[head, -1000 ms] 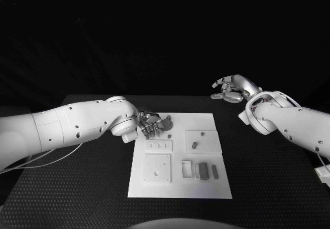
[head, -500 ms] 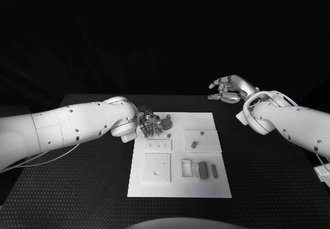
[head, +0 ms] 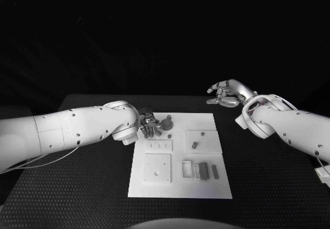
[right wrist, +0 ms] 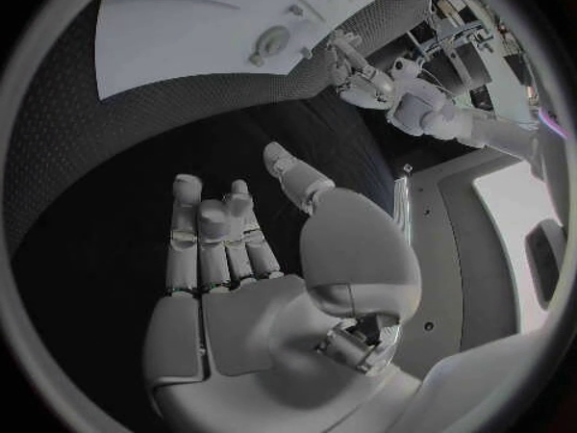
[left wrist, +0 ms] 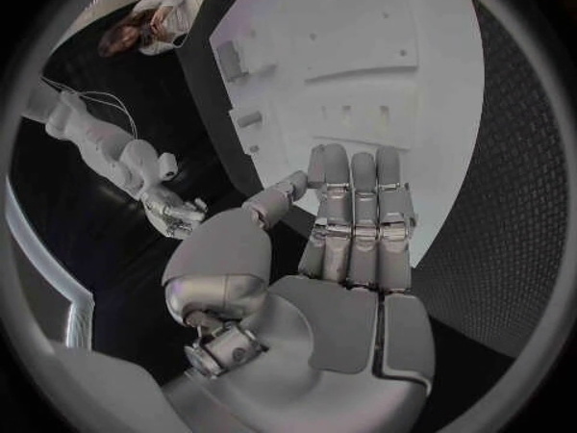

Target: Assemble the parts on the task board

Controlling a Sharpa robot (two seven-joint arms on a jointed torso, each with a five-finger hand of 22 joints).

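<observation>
A white task board is seen lying flat in the middle of a black counter, viewed from above. The left robot hand is positioned over the board's far left corner, with its fingers stretched out straight and held side by side, pointing along the board surface; something is probably held in it. Just beside those fingers, on the side toward the board's middle, a round grey part is seen standing on the board; whether it is touched by the fingers cannot be told. Nearer the robot, a small raised plate with three little slots is seen, and below it a larger square plate. On the board's right half, a square recess holds a short grey peg, well apart from the left robot hand. Toward the near edge, a few dark grey bar-shaped parts are laid side by side next to a small white frame. The right robot hand is held up above the counter's far right area, off the board and well apart from every part on it. Its fingers are loosely curled with the thumb apart, and nothing is gripped in it. In the right wrist view, the board's far corner with the round part is seen beyond the fingertips, across a stretch of bare black counter.
</observation>
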